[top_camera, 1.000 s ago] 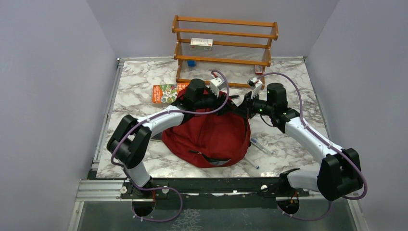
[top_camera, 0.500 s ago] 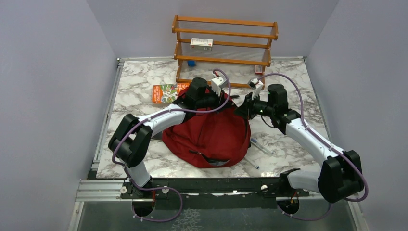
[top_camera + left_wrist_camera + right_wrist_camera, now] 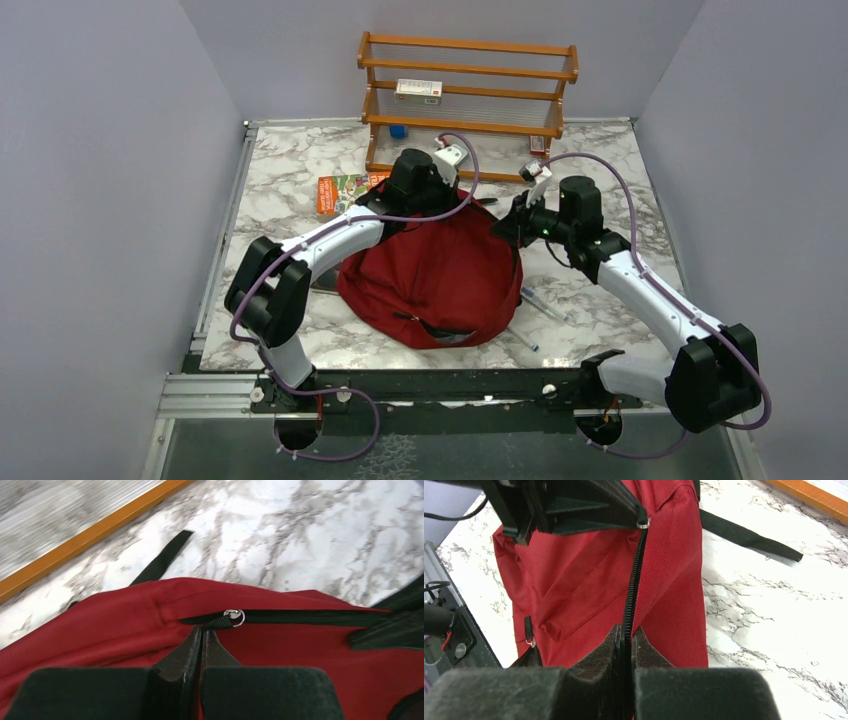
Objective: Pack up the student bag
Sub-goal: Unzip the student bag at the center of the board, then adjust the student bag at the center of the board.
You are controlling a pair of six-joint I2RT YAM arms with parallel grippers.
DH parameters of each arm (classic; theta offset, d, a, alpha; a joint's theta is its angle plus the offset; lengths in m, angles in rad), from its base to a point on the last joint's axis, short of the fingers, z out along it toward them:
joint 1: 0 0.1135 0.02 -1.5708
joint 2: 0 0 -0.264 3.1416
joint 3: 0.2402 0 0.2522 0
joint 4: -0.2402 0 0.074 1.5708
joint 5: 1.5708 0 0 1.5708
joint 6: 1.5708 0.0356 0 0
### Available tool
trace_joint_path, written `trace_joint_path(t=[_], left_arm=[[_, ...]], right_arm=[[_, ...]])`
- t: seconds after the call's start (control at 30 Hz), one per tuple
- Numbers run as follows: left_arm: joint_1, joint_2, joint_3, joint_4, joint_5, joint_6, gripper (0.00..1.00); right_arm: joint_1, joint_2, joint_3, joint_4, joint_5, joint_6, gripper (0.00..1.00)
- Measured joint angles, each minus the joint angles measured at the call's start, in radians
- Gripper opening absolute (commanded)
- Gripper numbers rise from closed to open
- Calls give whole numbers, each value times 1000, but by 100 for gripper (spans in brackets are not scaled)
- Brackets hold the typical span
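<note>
The student bag (image 3: 435, 275), a dark-red fabric backpack, lies in the middle of the marble table; it also shows in the left wrist view (image 3: 100, 630) and the right wrist view (image 3: 574, 575). My left gripper (image 3: 202, 628) is shut on the black zipper pull cord (image 3: 220, 622) with its silver ring at the bag's far top edge. My right gripper (image 3: 625, 629) is shut on the closed black zipper line (image 3: 634, 580) at the bag's far right edge. In the top view the left gripper (image 3: 440, 205) and the right gripper (image 3: 503, 225) sit at the bag's far side.
A wooden rack (image 3: 467, 100) with a small box stands at the back. A colourful book (image 3: 345, 192) lies left of the bag's far side. Pens (image 3: 540, 303) lie right of the bag. A black strap (image 3: 749, 536) trails on the marble.
My left gripper has moved left and farther back along the bag's top edge with the zipper pull in it. The right gripper has held its place on the zipper line.
</note>
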Motion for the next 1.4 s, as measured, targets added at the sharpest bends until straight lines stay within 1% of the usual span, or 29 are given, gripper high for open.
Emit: trace_joint_path(t=[0.3,0.63,0.7,0.77,0.87,0.9,1.0,1.1,1.17,1.4], left_arm=[[68,10,39,-109,-133,-2,0],[75,52,68,-142,-153,-14,0],[74,53,73,-143,-167,-18,1],[74,58,84,-143,-173,-25,7],[76,60,89,-144,-184,-31,19],[81,60,89,-144,-189,-32,26],[113,54,84,-136,-199,-40,38],[132,27,61,-126,-200,-54,44],[133,-5,30,-114,-198,-69,47],[99,-121,-95,-77,-185,-150,49]], right_arm=[[0,-10,-3,-8,20,-10,0],[2,-9,-3,-8,34,-8,1],[2,-9,-3,-8,40,-6,7],[2,-9,-3,-8,51,-1,18],[2,-9,-3,-16,81,17,37],[2,-9,-3,-21,89,25,41],[2,-11,-2,-66,145,54,49],[2,-29,-2,-116,203,89,53],[2,-54,-2,-154,242,114,53],[2,-144,-2,-324,389,229,54]])
